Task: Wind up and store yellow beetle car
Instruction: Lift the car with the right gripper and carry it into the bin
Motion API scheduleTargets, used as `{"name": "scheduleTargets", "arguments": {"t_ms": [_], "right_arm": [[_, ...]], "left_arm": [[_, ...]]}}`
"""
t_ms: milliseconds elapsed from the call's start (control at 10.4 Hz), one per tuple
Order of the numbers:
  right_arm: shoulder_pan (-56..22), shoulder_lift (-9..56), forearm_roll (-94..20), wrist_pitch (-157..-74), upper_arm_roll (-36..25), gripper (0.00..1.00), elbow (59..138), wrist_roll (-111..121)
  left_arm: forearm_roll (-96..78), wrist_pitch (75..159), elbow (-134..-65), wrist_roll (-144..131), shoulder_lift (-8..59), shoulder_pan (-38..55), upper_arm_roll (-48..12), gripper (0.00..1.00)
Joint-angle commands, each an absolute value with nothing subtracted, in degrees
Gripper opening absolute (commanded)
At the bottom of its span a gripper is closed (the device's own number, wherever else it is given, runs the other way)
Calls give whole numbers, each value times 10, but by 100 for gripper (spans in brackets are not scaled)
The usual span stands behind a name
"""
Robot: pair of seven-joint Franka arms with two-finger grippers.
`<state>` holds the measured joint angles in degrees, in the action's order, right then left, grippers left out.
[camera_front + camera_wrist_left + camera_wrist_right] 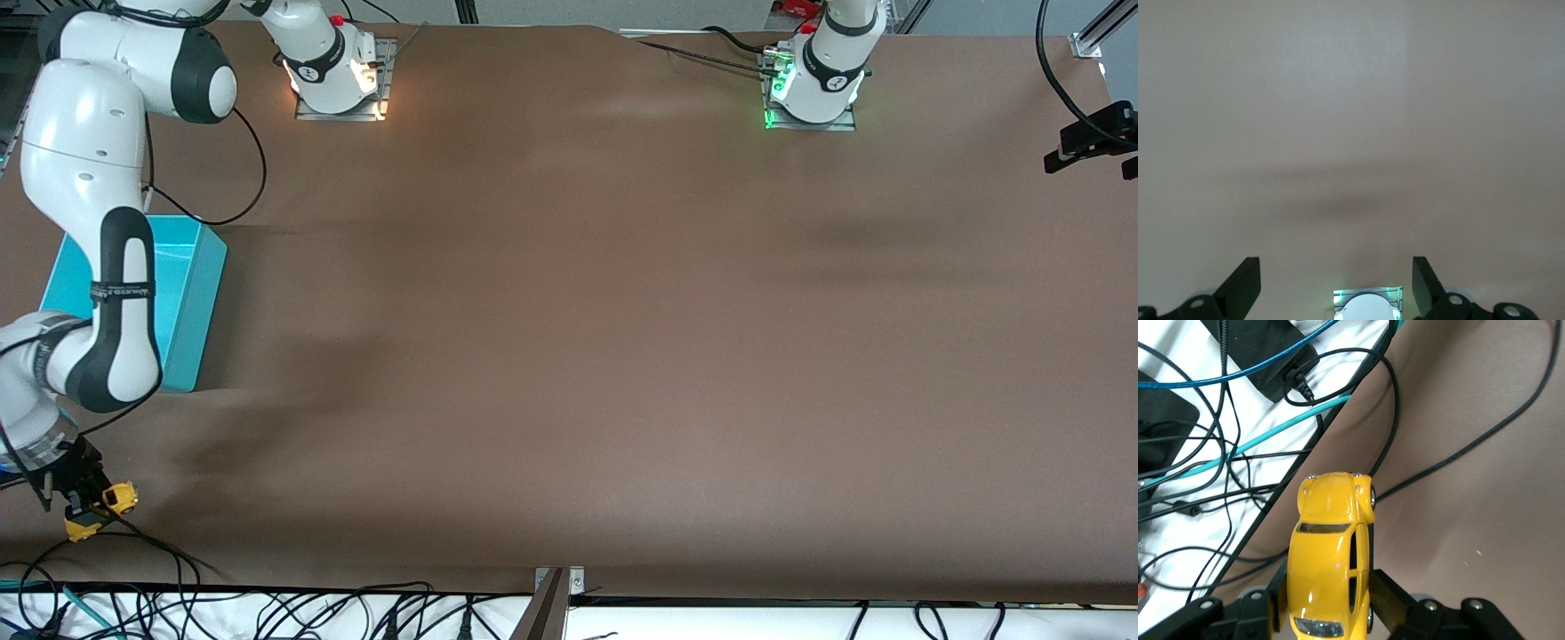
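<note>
Right gripper (pixel 1328 603): clenched on the yellow beetle car (pixel 1331 553), its dark fingers (pixel 1388 600) pressed against both flanks of the little body; it was up off the table, over the table's corner at the right arm's end, by the edge nearest the front camera.
Grip seen from the front: right gripper (pixel 89 507) low at the end of the bent white arm, with the yellow beetle car (pixel 120 498) poking out from between the fingers.
Car's look: glossy yellow, rounded beetle shell, dark windows along the side and across one end, a small black wheel showing at its flank; it pointed out away from the wrist, one end hidden down among the fingers.
Under the car: brown table cover (pixel 1485 487) and its edge, with black cables (pixel 1458 453) trailing over it and a turquoise cable (pixel 1271 437) lying on the white surface next to the table.
Left gripper (pixel 1338 287): released, fingers spread wide with nothing between them; the arm waited over bare brown table, and its own base was visible between the fingertips.
Turquoise bin (pixel 191 293): on the table at the right arm's end, farther from the front camera than the held car, partly covered by the right arm; I couldn't tell what, if anything, was in it.
</note>
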<state>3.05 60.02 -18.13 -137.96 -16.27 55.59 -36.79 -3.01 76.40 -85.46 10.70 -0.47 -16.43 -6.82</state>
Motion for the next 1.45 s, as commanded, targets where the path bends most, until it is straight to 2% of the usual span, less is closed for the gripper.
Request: {"name": "scheduleTargets", "arguments": {"t_ms": [0,386,578,867,1060,1253,1349], "right_arm": [[9,506,-157,-1338,-177,36,652,-364],[-59,309,-120,-1337,-225,36,910,-367],[-62,224,-85,-1318,-227,36,990,-366],[-60,129,-12,-1233,-220,37,1053,-350],[-58,63,29,-1234,-200,37,1144,-313],[-55,35,86,-1235,-194,37,1219,-268],[-46,32,96,-1236,-195,37,1243,-241]], "left_arm": [[-33,751,-843,107,-5,-167,-69,100],[-24,737,-843,74,-15,-166,-80,100],[-23,733,-840,47,-15,-163,-91,100],[-24,734,-838,49,-15,-161,-92,100],[-24,736,-838,49,-10,-159,-105,100],[-26,753,-845,45,-9,-134,-115,100],[-23,753,-846,44,-6,-81,-79,100]]}}
